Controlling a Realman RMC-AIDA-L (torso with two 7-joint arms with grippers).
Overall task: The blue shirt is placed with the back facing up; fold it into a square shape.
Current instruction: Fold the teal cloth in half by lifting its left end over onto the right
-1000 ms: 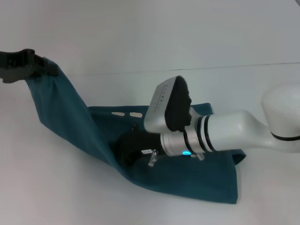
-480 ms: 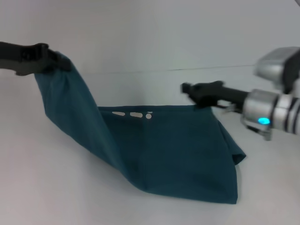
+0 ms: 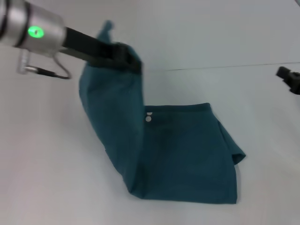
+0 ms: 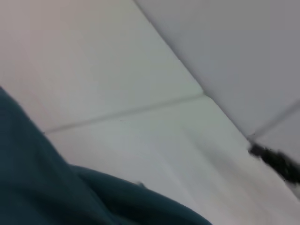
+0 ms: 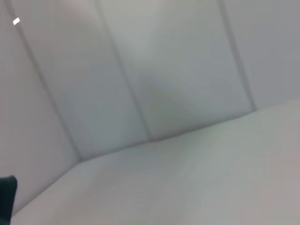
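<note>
The blue shirt lies on the white table, and its left part is lifted into a tall flap. At the top of that flap my left gripper is shut on the cloth, its arm reaching in from the upper left. A bit of white lettering shows where the flap meets the flat part. My right gripper is only a dark tip at the far right edge, away from the shirt. In the left wrist view the shirt fills the lower corner.
The white table extends around the shirt, and a pale panelled wall stands behind it. The right wrist view shows that wall and the table surface.
My left gripper has carried the lifted shirt edge up and to the right, over the flat part. My right arm has drawn back off the shirt to the right edge.
</note>
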